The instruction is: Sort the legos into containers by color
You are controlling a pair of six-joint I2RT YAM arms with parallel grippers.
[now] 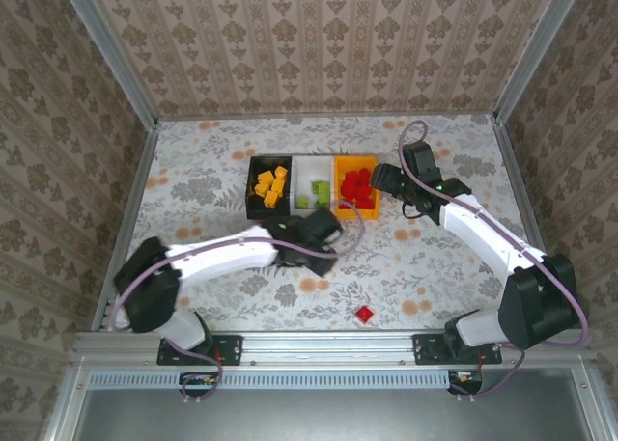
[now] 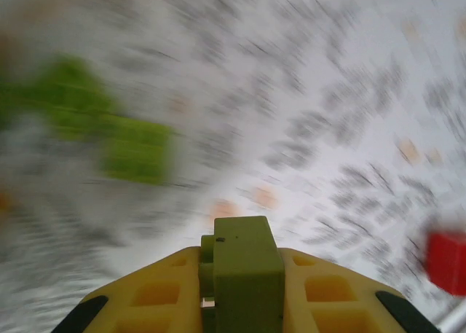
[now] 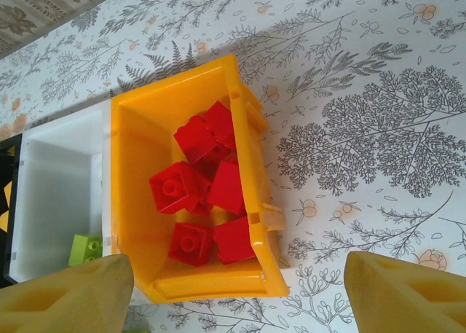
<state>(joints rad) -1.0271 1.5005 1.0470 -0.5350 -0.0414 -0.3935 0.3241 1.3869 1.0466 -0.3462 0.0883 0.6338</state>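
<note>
Three containers stand in a row at mid-table: a black bin (image 1: pixel 253 185) with orange-yellow legos (image 1: pixel 271 186), a white bin (image 1: pixel 311 168) with light green legos (image 1: pixel 316 192), and an orange bin (image 1: pixel 354 160) with red legos (image 1: pixel 357 185). My left gripper (image 1: pixel 323 234) sits just in front of the bins, shut on a light green lego (image 2: pixel 247 275) between its yellow fingers. My right gripper (image 1: pixel 386 180) hovers open at the orange bin's right side. Its wrist view looks down on the orange bin (image 3: pixel 131 202) and several red legos (image 3: pixel 182 187). One red lego (image 1: pixel 364 315) lies loose near the front edge.
The left wrist view is motion-blurred; it shows a green smear (image 2: pixel 135 151) at the left and the loose red lego (image 2: pixel 445 262) at the right. A green lego (image 3: pixel 86 247) lies in the white bin (image 3: pixel 58 187). Patterned walls enclose the table on three sides.
</note>
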